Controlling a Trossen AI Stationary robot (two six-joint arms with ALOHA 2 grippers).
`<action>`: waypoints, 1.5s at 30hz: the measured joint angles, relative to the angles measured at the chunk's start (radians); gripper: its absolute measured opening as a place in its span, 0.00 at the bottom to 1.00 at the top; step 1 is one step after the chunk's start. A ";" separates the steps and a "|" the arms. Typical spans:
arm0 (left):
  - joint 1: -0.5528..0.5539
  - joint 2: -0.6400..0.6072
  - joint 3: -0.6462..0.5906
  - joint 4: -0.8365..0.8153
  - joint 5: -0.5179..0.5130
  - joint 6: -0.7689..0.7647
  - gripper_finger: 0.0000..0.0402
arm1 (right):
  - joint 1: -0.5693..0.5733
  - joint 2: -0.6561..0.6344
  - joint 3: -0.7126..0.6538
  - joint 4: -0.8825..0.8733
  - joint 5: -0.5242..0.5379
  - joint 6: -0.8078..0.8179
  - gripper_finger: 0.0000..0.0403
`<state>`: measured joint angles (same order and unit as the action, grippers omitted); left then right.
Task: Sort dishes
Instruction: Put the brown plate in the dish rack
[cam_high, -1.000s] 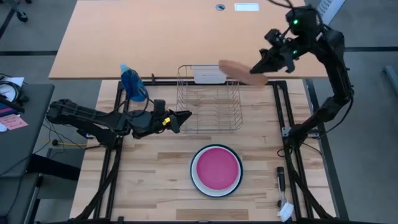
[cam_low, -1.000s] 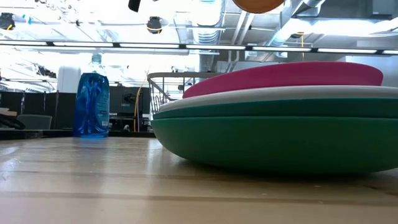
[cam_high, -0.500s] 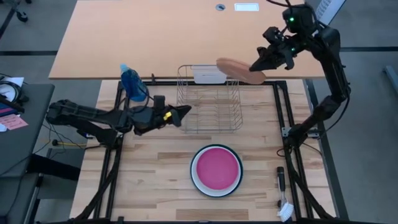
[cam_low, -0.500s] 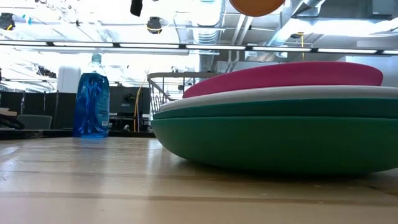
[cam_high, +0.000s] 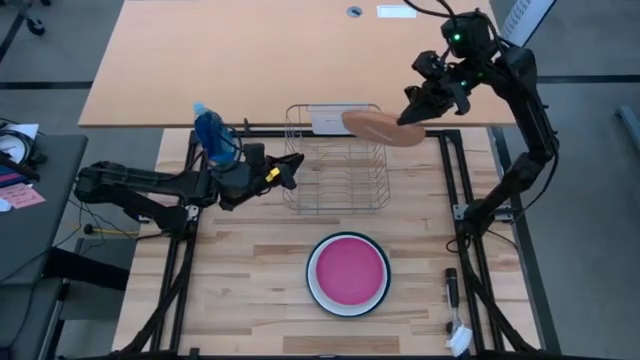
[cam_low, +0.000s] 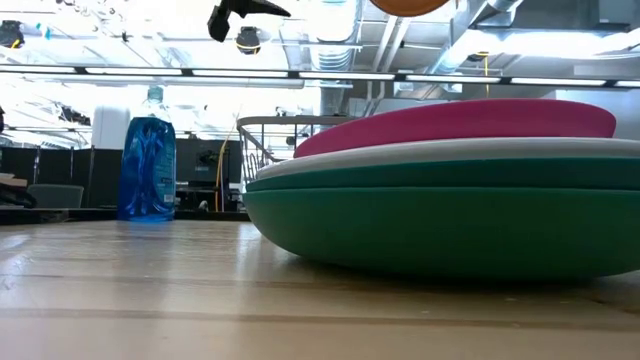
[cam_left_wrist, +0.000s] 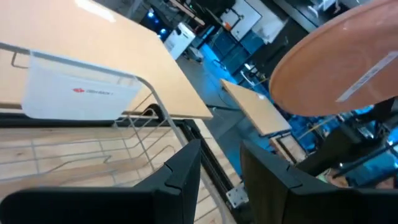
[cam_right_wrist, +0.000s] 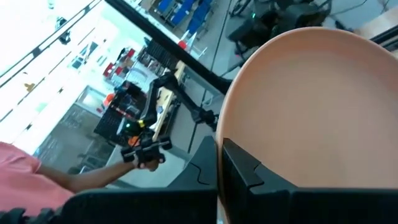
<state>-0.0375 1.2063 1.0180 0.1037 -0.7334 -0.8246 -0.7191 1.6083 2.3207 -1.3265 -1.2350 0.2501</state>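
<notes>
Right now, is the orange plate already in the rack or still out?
Out. The right pincer holds the orange plate in the air above the rack, whose slots show empty.

No text can be read with certainty. The white tag (cam_left_wrist: 78, 93) on the back wall of the wire dish rack (cam_left_wrist: 155, 134) bears a small red mark and a line of pale grey lettering, too faint to make out in the left wrist view. From above, the same tag shows blank. The blue spray bottle (cam_low: 146, 165) shows no legible label.
</notes>
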 joint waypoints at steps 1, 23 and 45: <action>0.002 -0.001 0.000 -0.018 0.000 -0.001 0.27 | 0.010 0.000 0.000 0.004 0.001 0.011 0.01; 0.027 -0.002 0.000 -0.124 0.162 -0.041 0.27 | 0.173 0.044 0.000 0.224 0.156 0.202 0.01; 0.110 -0.094 0.000 0.142 0.501 0.079 0.27 | 0.220 0.075 0.000 0.525 0.369 0.522 0.01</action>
<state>0.0729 1.1122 1.0176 0.2459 -0.2321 -0.7457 -0.4988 1.6838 2.3203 -0.8016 -0.8658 0.7721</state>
